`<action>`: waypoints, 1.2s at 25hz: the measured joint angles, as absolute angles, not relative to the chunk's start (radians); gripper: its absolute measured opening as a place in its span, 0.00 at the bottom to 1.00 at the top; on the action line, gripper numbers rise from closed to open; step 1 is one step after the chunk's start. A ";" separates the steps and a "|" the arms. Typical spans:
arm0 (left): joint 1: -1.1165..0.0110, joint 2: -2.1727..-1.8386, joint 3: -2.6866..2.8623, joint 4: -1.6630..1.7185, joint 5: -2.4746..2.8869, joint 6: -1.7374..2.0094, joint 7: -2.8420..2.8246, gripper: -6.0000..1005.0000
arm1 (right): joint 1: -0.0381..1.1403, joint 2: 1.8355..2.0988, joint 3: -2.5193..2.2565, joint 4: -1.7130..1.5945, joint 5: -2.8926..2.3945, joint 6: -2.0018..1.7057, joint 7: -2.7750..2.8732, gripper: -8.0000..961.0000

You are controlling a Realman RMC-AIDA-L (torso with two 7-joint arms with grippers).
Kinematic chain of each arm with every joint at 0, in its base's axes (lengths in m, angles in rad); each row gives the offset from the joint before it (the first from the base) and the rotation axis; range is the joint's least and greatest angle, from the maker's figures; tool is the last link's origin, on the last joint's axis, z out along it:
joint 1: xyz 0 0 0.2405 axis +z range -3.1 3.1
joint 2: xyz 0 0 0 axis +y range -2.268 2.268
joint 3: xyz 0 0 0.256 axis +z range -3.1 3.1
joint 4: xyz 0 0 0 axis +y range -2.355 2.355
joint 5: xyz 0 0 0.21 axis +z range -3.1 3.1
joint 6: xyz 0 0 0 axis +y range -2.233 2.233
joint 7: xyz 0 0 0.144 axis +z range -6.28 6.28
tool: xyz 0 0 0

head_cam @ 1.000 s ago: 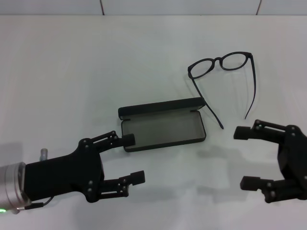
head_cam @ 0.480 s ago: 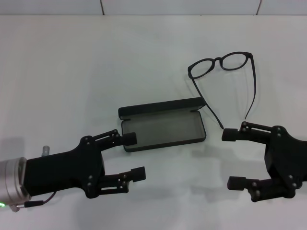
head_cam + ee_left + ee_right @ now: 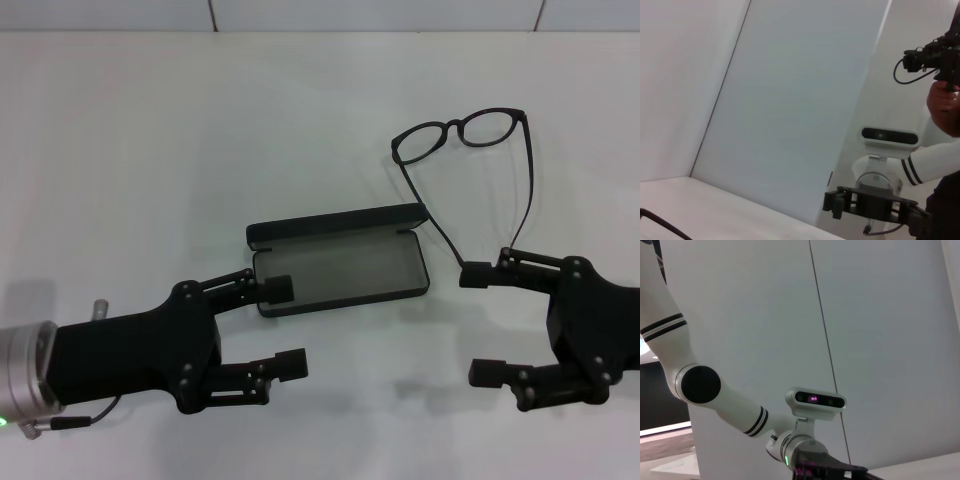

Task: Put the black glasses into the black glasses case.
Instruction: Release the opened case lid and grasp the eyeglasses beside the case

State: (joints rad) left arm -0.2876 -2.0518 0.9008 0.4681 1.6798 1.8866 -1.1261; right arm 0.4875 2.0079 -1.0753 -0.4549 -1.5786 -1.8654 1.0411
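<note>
With the black glasses (image 3: 465, 135) lying untouched toward the bench's far right and the black glasses case (image 3: 340, 262) open mid-bench, both the right gripper (image 3: 478, 322) and left gripper (image 3: 283, 327) hover spread and empty, so the approach seems underway and the right must reach farther to grasp the frame.

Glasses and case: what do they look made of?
The glasses look like thin black plastic with clear lenses: the table shows through them. The case, lying open, looks like a hard matte black shell with dull grey lining, perhaps fabric; that cannot be confirmed.
</note>
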 joint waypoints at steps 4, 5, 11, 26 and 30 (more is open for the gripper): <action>-0.289 -2.051 0.900 0.470 1.680 1.900 -1.130 0.83 | 0.497 2.003 -1.075 -0.462 -1.579 -1.861 1.063 0.91; -0.289 -2.051 0.900 0.471 1.680 1.903 -1.130 0.83 | 0.501 2.002 -1.075 -0.463 -1.579 -1.861 1.066 0.91; -0.291 -2.049 0.900 0.471 1.680 1.911 -1.140 0.83 | 0.519 1.999 -1.075 -0.465 -1.601 -1.859 1.078 0.91; -0.295 -2.042 0.902 0.467 1.694 1.915 -1.153 0.83 | 0.534 1.950 -1.066 -0.831 -1.720 -1.849 1.435 0.91; -0.299 -2.041 0.902 0.466 1.706 1.915 -1.153 0.83 | 0.590 1.939 -1.065 -1.205 -1.971 -1.799 1.796 0.91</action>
